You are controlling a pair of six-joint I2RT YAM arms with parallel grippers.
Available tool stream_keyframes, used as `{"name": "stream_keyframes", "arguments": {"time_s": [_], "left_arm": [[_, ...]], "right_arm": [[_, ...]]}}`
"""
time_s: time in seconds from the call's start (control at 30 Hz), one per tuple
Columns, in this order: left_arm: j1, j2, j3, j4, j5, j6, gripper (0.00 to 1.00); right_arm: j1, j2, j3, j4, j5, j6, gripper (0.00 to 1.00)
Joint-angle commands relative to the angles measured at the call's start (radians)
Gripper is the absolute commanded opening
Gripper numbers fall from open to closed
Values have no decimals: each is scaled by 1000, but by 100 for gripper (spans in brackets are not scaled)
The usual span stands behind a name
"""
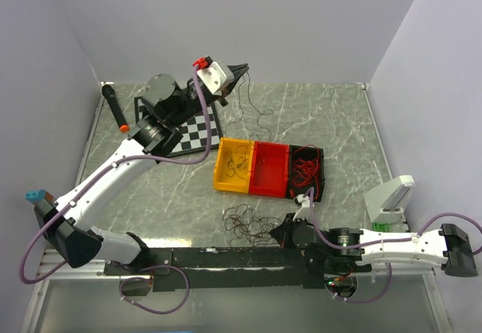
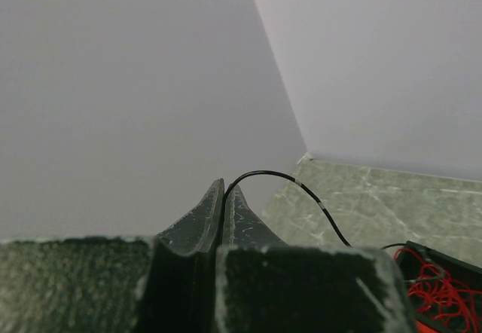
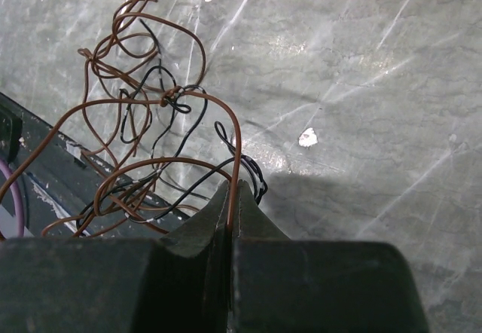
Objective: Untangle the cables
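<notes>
Where right hand pinches, cables loop ahead

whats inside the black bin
A tangle of red cables fills most of the black bin. Whatever lies beneath the tangle is covered, so the top view cannot show whether other wires sit underneath.

Legible text, labels, brands, numbers: none in any view; only printed marking: a black-and-white chequer pattern on the board lying on the surface at the far left; it carries no characters.
</notes>
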Motion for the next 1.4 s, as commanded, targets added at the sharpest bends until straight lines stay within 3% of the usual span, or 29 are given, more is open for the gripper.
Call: {"name": "stream_keyframes", "arguments": {"time_s": [0.0, 0.2, 0.47, 0.9, 1.37], "left_arm": [[-3, 11, -7, 117, -125, 27, 1], [-5, 57, -6, 111, -160, -33, 1], [-11, 120, 5, 0, -269, -341, 1], [-28, 267, 99, 43, -333, -477, 1], [-154, 380, 248, 28, -364, -537, 1]], "right_arm": [[10, -5, -10, 37, 11, 15, 0], [10, 9, -9, 48, 8, 7, 0], [10, -42, -29, 44, 19, 15, 0], [10, -91, -42, 38, 23, 14, 0], [10, -62, -27, 61, 9, -12, 2]]}}
